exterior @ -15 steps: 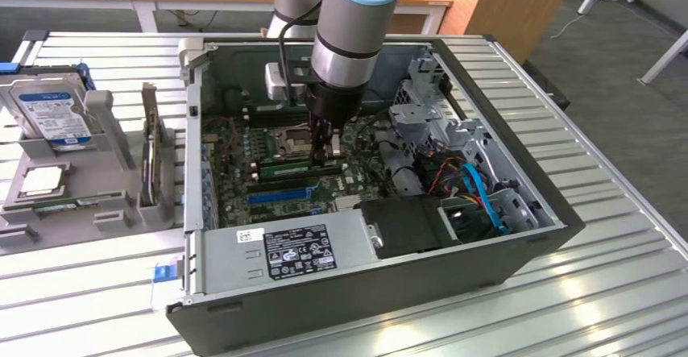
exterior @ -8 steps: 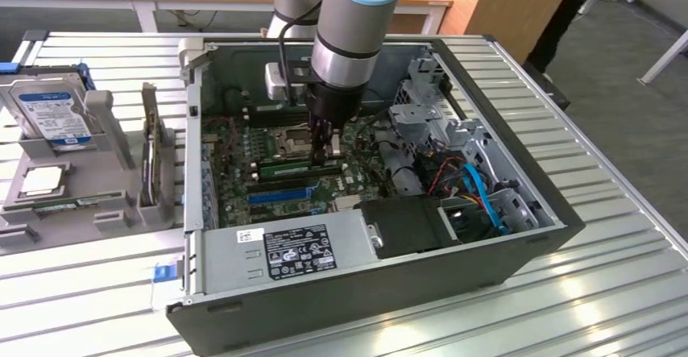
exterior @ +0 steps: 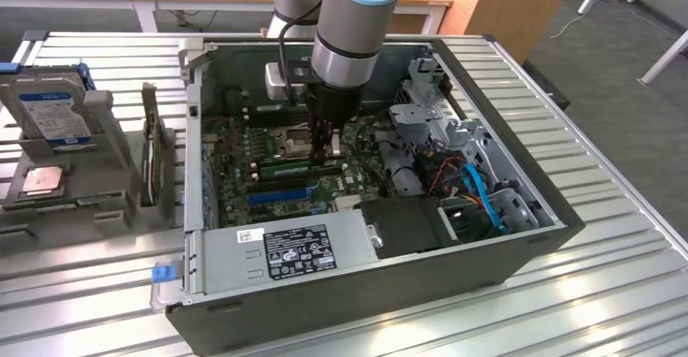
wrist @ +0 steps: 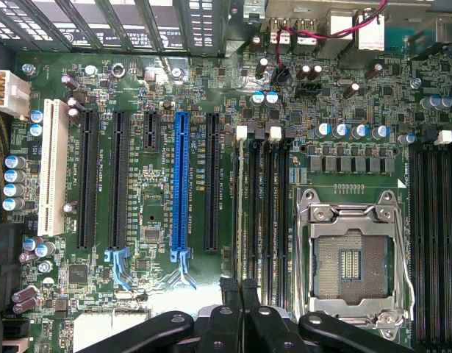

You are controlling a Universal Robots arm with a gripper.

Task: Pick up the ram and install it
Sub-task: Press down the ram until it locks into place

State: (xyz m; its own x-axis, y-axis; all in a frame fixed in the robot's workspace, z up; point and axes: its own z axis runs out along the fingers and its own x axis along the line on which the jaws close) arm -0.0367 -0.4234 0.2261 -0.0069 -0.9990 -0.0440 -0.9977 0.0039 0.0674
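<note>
The ram [exterior: 282, 166] is a thin green stick standing on edge along a motherboard memory slot inside the open computer case [exterior: 516, 248]. In the wrist view the ram [wrist: 239, 213] shows edge-on as a narrow strip, running from a white latch down into the fingertips. My gripper [exterior: 328, 157] reaches straight down into the case and is shut on the ram's top edge. In the wrist view my gripper [wrist: 238, 285] has its two black fingers pressed close together. I cannot tell whether the ram is fully seated.
The empty CPU socket [wrist: 350, 257] lies beside the memory slots, and the blue expansion slot [wrist: 181, 184] on the other side. The power supply [exterior: 290, 248] fills the case front. Cables and a drive cage [exterior: 473, 188] crowd the exterior view's right. Outside stand a hard drive [exterior: 48, 107] and an upright card [exterior: 156, 155].
</note>
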